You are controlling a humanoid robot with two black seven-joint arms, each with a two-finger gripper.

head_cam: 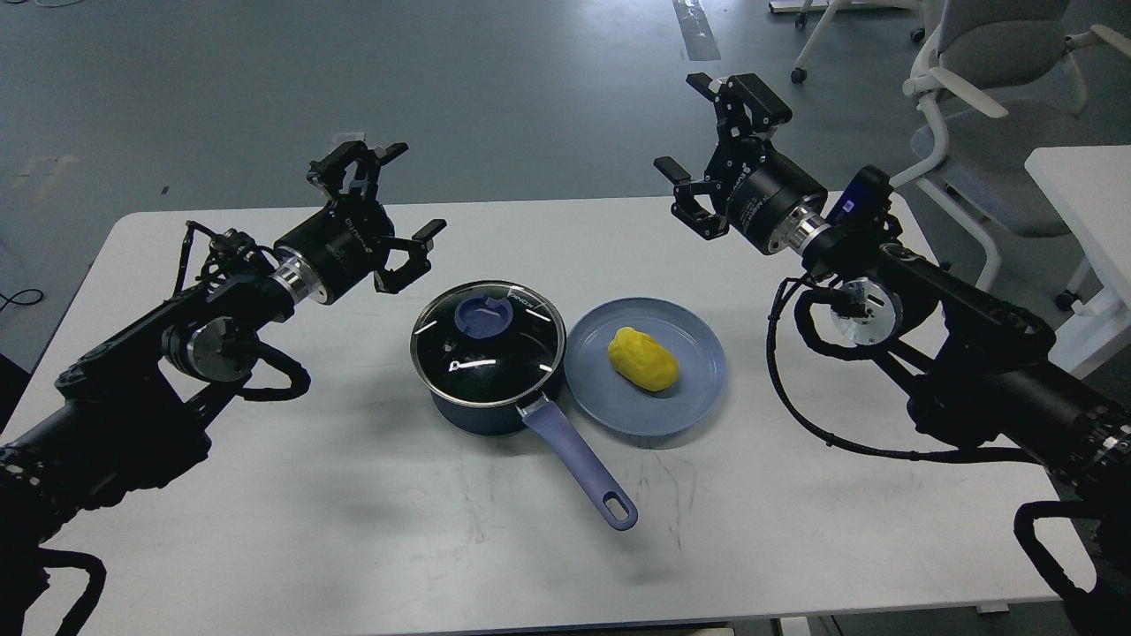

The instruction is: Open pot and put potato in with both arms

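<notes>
The dark navy pot stands mid-table with a glass lid on it, blue knob on top. Its lavender-blue handle points toward the near right. Just right of the pot, the yellow potato lies on a blue-grey plate. My left gripper hovers open above the table, up and left of the pot. My right gripper is raised open beyond the plate, to its upper right. Neither gripper holds or touches anything.
The white table carries only the pot and plate. White office chairs stand on the grey floor at the back right, and a second white table edges in at the right.
</notes>
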